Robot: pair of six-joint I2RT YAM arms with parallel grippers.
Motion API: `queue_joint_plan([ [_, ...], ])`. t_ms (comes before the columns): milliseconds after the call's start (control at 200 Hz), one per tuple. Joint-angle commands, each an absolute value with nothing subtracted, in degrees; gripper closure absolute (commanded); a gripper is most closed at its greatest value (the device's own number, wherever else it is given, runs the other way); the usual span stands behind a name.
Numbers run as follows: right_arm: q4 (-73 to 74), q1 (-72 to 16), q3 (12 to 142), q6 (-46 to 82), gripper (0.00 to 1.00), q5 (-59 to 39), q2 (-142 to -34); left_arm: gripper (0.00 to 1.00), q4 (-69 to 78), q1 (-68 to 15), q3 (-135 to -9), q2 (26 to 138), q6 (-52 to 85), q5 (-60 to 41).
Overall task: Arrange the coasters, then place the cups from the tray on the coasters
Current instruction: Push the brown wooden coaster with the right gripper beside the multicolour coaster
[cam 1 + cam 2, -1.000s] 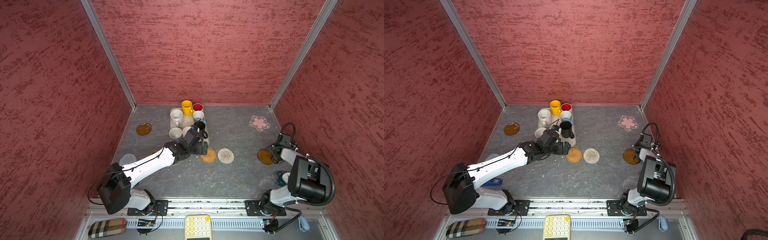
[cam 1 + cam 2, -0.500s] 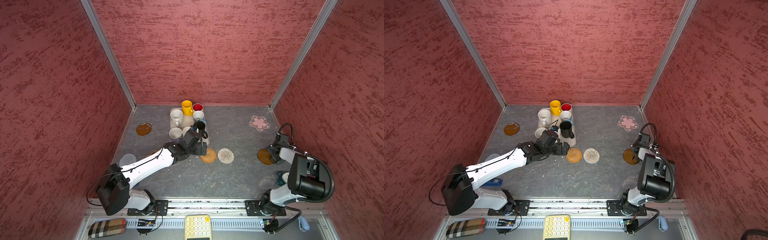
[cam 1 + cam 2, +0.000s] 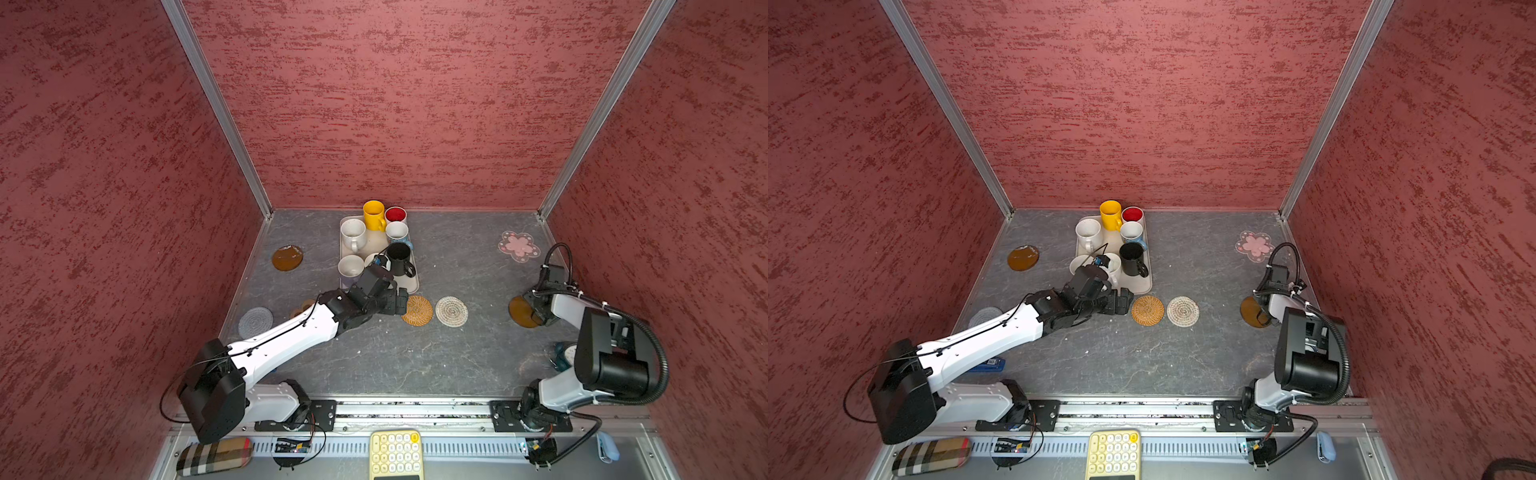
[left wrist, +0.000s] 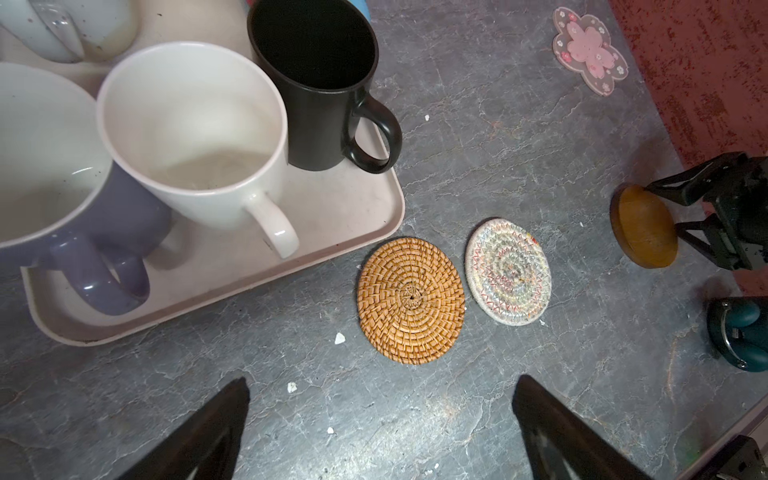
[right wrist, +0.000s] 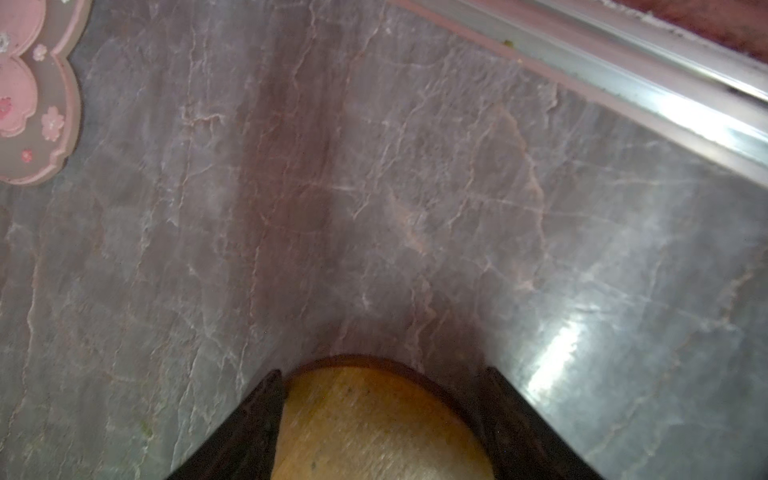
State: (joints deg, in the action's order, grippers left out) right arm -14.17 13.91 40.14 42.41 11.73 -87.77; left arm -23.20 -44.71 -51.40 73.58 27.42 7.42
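Note:
The tray [image 3: 411, 284] holds several cups, among them yellow [image 3: 373, 215], black [image 3: 399, 258] and a white one [image 4: 195, 137]. My left gripper [image 4: 382, 379] hangs open and empty over the table, just before the tray and beside the rattan coaster [image 3: 417, 310]. The whitish woven coaster [image 3: 451, 311] lies next to that. My right gripper [image 5: 383, 370] is part open around an amber-brown coaster [image 3: 521, 311] at the right, a finger on each edge. The pink flower coaster [image 3: 518, 246], the other amber disc [image 3: 286, 257] and the grey woven round [image 3: 255, 322] lie apart. My left arm half hides the paw coaster [image 3: 305, 309].
Red walls close the table on three sides. A teal object [image 3: 561, 357] sits near the right arm's base. A blue item [image 3: 990, 363] lies under the left arm. A yellow calculator [image 3: 395, 453] and a plaid case [image 3: 214, 455] lie past the front rail.
The right arm's wrist and cable have shifted slightly while its gripper stays at the amber coaster. The left arm has hardly moved.

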Motion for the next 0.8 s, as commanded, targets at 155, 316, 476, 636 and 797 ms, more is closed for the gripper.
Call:
queue_joint_plan([
  [155,-18.1,9.7,40.4,40.9,0.26,11.4,-89.0,0.00,-22.4,-44.0,-48.7,70.8,28.3,7.8],
  [316,-18.7,7.5,41.0,39.0,0.27,10.7,-89.9,0.00,-22.4,-43.3,-47.9,69.7,28.3,7.7],
  [476,-18.7,5.2,41.0,37.2,0.28,9.9,-90.3,0.01,-23.0,-42.7,-47.6,68.2,28.1,7.8],
  [636,-19.4,2.9,41.2,36.4,0.27,9.5,-91.0,0.00,-22.8,-41.9,-46.6,66.7,28.3,7.6],
  [797,-19.9,1.5,41.2,36.1,0.28,8.3,-90.4,0.01,-22.5,-41.7,-45.6,66.1,28.7,7.5],
])
